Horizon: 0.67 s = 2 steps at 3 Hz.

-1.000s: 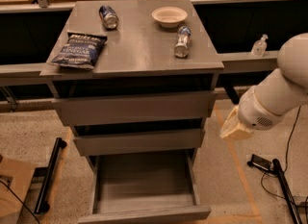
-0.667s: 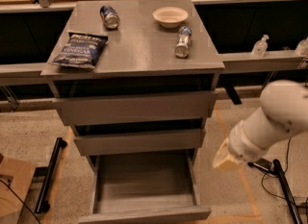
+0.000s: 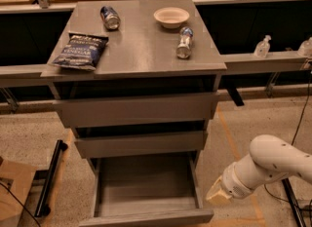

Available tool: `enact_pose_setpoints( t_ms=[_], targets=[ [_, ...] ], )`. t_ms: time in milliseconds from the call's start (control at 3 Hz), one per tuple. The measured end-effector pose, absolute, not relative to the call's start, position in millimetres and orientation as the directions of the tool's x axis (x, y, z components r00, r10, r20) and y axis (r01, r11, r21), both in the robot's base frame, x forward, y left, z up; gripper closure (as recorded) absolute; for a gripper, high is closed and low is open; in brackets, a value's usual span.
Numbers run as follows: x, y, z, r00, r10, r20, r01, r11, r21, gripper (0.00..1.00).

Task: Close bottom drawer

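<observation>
The bottom drawer (image 3: 146,217) of the grey wood-grain cabinet is pulled far out toward me, and its shallow tray (image 3: 146,182) is bare. Its flat front runs along the lower edge of the camera view. The middle drawer front (image 3: 140,144) and the top drawer front (image 3: 136,110) stand slightly out. My white arm (image 3: 273,165) reaches in from the right, low beside the cabinet. My gripper (image 3: 218,194) points down-left, just to the right of the open drawer's right side, near its front corner.
On the cabinet top (image 3: 141,50) lie a dark chip bag (image 3: 80,50), a can (image 3: 110,17), a plastic bottle (image 3: 184,42) and a pale bowl (image 3: 171,17). A black bar (image 3: 51,177) lies on the floor at left. A sanitizer bottle (image 3: 262,46) stands on the ledge at right.
My arm has swung down and left, from beside the middle drawer to low beside the open bottom drawer. The drawers have not moved.
</observation>
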<state>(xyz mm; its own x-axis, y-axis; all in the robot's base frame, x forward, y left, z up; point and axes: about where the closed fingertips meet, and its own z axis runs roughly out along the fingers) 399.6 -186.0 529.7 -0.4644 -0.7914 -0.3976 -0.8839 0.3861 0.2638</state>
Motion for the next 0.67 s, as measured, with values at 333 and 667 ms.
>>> enact_pose_setpoints(
  t_ms=[333,667],
  targets=[
    [396.9,-180.7,513.1,-0.474,-0.803,-0.361,-0.874,0.379,0.304,1.0],
    [403.6,-183.8,463.8,-0.515,-0.769,-0.378,-0.852,0.408,0.33,1.0]
  ],
)
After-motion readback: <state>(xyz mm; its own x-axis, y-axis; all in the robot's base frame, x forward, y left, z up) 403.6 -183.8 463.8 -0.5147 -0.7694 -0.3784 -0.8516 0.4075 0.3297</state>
